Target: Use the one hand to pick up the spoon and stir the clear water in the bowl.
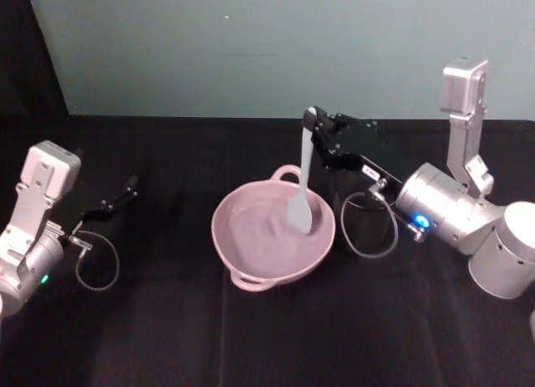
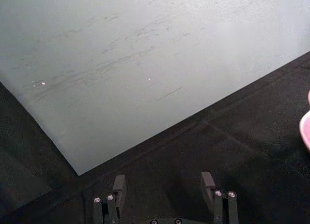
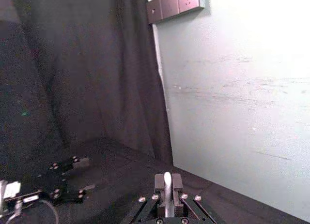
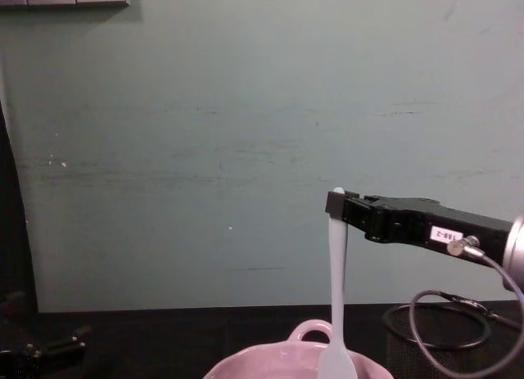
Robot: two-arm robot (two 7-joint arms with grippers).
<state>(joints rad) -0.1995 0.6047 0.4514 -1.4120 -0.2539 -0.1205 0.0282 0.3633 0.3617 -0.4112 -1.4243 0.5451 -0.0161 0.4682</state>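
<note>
The pale-pink bowl (image 1: 249, 279) sits at the table's middle, and its edge also appears in the chest view (image 4: 262, 367). Faint ripples mark the clear water (image 1: 263, 232) inside it. My right gripper (image 1: 314, 126) reaches in from the right above the bowl's far rim and is shut on the top of the white spoon (image 1: 305, 174). The spoon hangs upright with its blade down in the bowl. The chest view has the same gripper (image 4: 337, 204) holding the spoon (image 4: 336, 281). The right wrist view has the handle tip (image 3: 167, 181) pinched between the fingers. My left gripper (image 2: 163, 185) rests open at the far left.
A black wire-mesh cup (image 1: 365, 213) stands just right of the bowl, under the right arm, and its top is seen in the chest view (image 4: 430, 346). Cable loops hang from both wrists. A grey-green wall closes the table's back edge.
</note>
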